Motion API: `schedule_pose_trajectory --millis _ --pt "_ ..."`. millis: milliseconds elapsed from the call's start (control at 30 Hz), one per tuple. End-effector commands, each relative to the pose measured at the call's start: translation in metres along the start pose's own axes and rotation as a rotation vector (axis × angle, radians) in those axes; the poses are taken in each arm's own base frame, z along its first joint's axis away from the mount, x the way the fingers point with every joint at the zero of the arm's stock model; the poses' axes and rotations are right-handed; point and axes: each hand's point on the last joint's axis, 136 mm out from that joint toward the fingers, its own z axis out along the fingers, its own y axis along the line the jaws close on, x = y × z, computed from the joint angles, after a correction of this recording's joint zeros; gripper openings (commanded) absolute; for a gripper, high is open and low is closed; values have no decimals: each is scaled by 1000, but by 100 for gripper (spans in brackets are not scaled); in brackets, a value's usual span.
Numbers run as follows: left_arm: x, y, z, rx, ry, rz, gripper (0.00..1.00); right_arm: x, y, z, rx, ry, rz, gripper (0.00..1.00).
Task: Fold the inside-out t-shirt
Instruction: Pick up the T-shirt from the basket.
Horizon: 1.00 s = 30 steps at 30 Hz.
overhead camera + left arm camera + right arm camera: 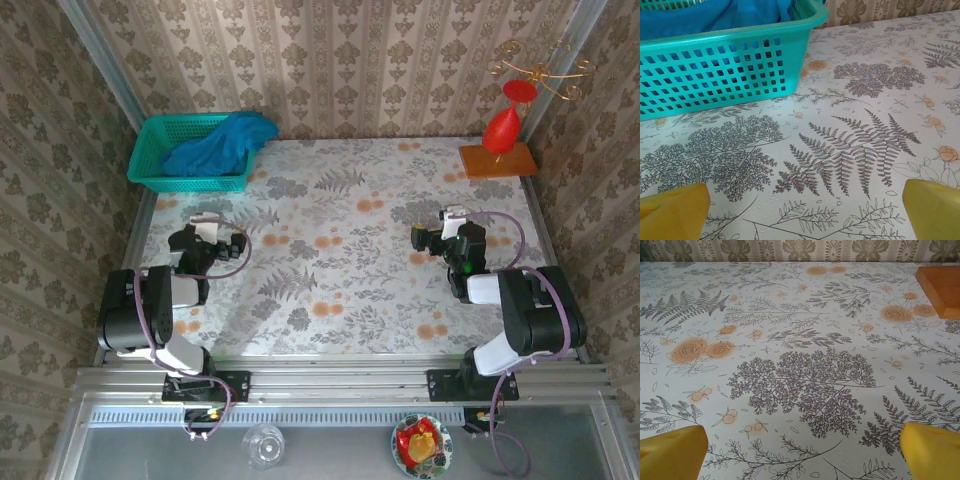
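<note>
The bright blue inside-out t-shirt [215, 145] lies bunched in a teal mesh basket [160, 180] at the table's far left corner, spilling over the right rim. The left wrist view looks at the basket wall [715, 75] with blue t-shirt fabric [710, 15] inside. My left gripper [207, 228] hovers over the table in front of the basket, open, with yellow fingertips [675, 212] wide apart over bare cloth. My right gripper [440, 228] is at the right side, open too, its yellow fingertips [932, 450] holding nothing.
The table wears a pale floral cloth [340, 250]. An orange wooden board [497, 160] with a red ornament on a gold stand [505, 125] sits at the far right corner. Patterned walls close the left, back and right.
</note>
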Motion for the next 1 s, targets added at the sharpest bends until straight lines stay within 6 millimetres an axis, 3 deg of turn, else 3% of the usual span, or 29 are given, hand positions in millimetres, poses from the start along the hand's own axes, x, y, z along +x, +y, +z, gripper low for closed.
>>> schedule_pose_trajectory --millis 0,967 --pt "-5 0 -1 8 -23 15 100 -8 1 0 -16 -34 -15 100" --pt "-4 4 -1 -15 -18 4 100 -8 0 0 -17 -32 -10 100"
